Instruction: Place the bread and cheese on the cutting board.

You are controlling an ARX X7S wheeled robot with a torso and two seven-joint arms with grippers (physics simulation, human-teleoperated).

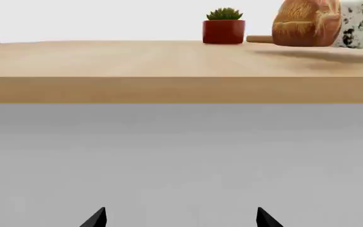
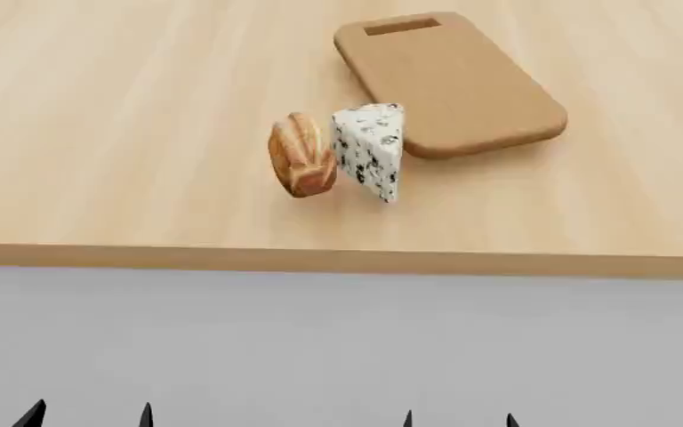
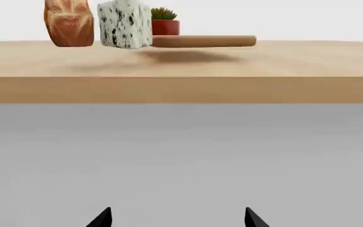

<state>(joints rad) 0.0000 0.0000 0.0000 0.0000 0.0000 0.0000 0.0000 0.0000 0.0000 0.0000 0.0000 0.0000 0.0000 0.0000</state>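
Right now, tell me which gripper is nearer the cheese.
Right. The right gripper sits below the table edge, slightly to the right of the cheese; the left gripper is farther off, out past the bread.

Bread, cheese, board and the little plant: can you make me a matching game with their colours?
Things:
1. bread
2. cheese
3. cutting board
4. plant pot

Colours:
A. white with dark blue-grey specks
B. red
C. golden brown
D. plain mid-brown

Pairs: 1-C, 2-A, 3-D, 4-B
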